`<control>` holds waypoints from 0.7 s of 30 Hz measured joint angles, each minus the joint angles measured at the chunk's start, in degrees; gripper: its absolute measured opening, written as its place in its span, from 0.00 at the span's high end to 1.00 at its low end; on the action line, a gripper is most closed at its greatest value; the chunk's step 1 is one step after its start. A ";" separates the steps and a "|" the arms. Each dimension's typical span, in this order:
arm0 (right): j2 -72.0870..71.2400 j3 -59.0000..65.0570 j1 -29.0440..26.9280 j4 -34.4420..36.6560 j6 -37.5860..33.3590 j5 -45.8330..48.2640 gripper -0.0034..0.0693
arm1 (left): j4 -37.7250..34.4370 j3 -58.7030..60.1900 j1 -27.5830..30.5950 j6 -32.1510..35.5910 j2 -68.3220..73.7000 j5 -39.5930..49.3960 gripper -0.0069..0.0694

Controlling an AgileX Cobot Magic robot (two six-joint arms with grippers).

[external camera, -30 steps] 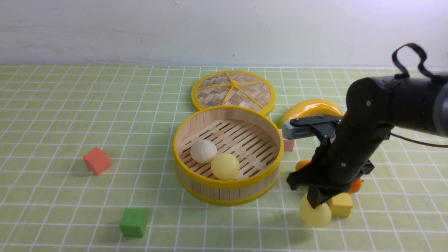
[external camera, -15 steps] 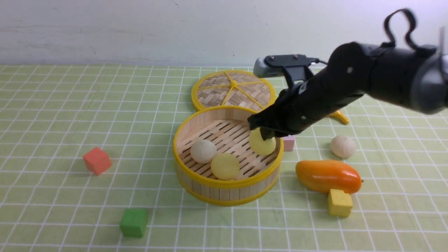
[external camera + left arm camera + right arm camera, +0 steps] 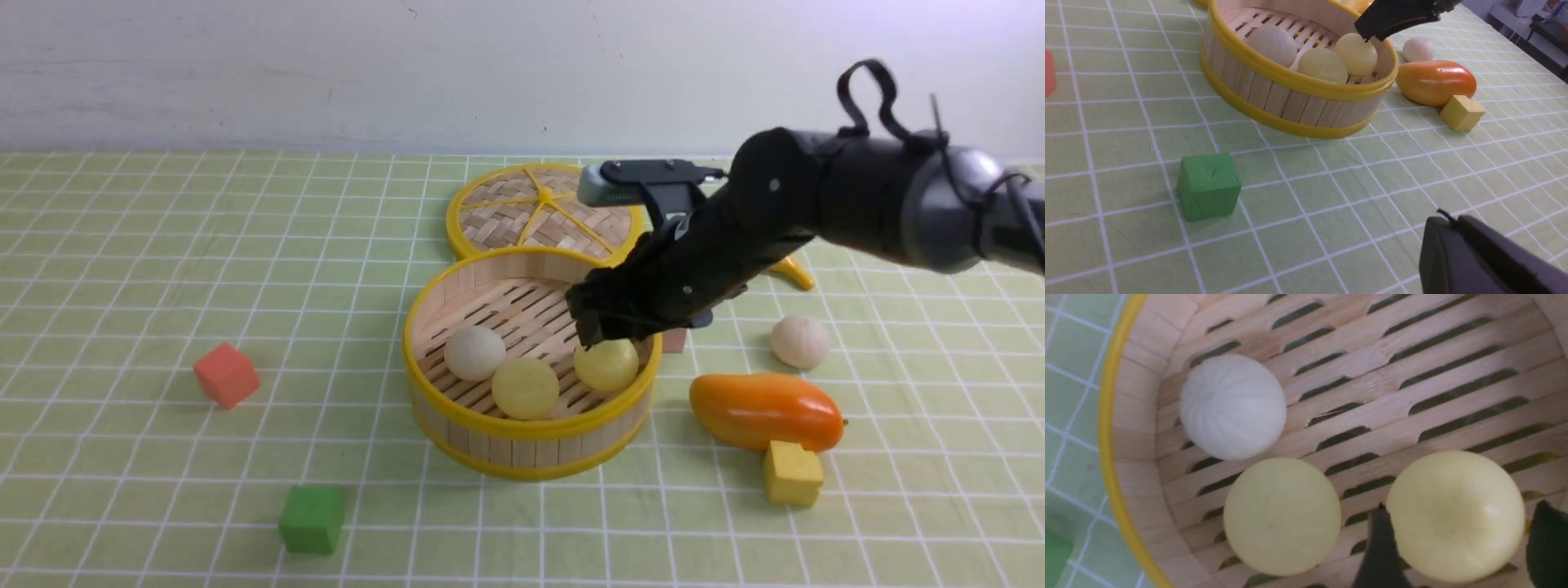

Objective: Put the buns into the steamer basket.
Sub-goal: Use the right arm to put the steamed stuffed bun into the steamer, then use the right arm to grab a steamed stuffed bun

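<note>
The steamer basket (image 3: 531,467) stands mid-table. On its slatted floor lie an off-white pleated bun (image 3: 474,353), a pale yellow bun (image 3: 525,388) and a second pale yellow bun (image 3: 606,365). My right gripper (image 3: 608,336) hangs over the basket's right side, open. In the right wrist view that second yellow bun (image 3: 1455,514) rests on the slats between my right gripper's (image 3: 1459,506) spread fingers. Another off-white bun (image 3: 800,341) lies on the cloth to the right of the basket. My left gripper (image 3: 1443,217) is shut and empty, well above the cloth in front of the basket.
The woven lid (image 3: 544,211) lies behind the basket. An orange mango (image 3: 763,411) and a yellow cube (image 3: 792,474) sit to the basket's right, a banana tip (image 3: 790,271) behind the arm. A red cube (image 3: 226,374) and a green cube (image 3: 311,518) lie to the left.
My right arm carried the yellow bun from beside the yellow cube over to the basket, lowered it onto the slats and opened its fingers. The mango and the off-white bun came into view.
</note>
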 joint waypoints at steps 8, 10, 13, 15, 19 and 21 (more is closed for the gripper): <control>-7.31 -2.15 -5.41 -20.32 10.63 12.00 0.34 | 0.00 0.00 0.00 0.00 0.00 0.05 0.88; -5.37 -2.15 -9.03 -23.15 13.99 13.86 0.41 | 0.00 0.00 0.00 0.00 0.00 0.05 0.88; -2.46 -2.15 -12.57 -23.16 14.93 13.46 0.46 | 0.00 0.00 0.00 0.00 0.00 0.05 0.88; 0.89 -2.09 -15.47 -20.15 13.94 10.37 0.49 | 0.00 0.00 0.00 0.00 0.00 0.05 0.87; 3.91 -2.09 -17.58 -16.01 11.05 5.30 0.50 | 0.00 0.00 0.00 0.00 0.00 0.05 0.87; 4.45 -2.09 -18.00 -15.43 10.64 4.28 0.50 | 0.00 0.00 0.00 0.00 0.00 0.09 0.86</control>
